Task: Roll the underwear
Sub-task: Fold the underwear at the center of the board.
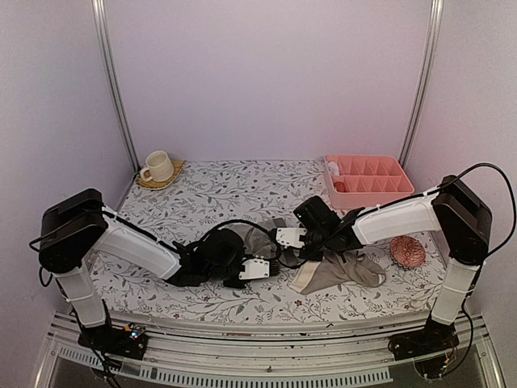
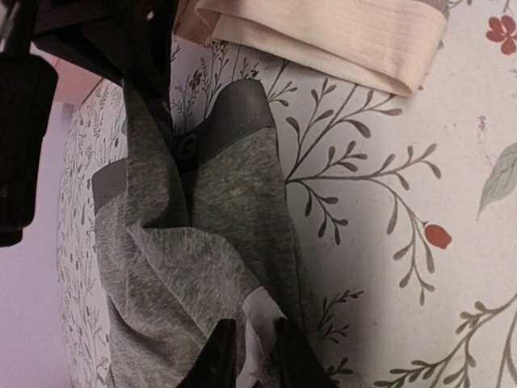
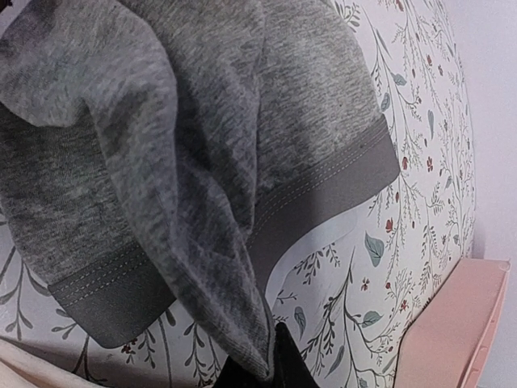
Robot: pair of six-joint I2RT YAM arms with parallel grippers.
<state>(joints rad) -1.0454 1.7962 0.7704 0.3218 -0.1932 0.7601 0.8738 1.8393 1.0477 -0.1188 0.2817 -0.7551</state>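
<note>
The grey underwear lies crumpled at the table's middle, between both grippers. My left gripper is closing on its near edge; in the left wrist view the fingertips stand apart around a white strip of the grey cloth. My right gripper is shut on its far edge; in the right wrist view a fold of the grey cloth hangs up off the table from the pinch. The taupe underwear with cream waistband lies to the right.
A pink knitted ball sits at the right. A pink divided tray stands at the back right, its corner in the right wrist view. A cream cup on a coaster is at the back left.
</note>
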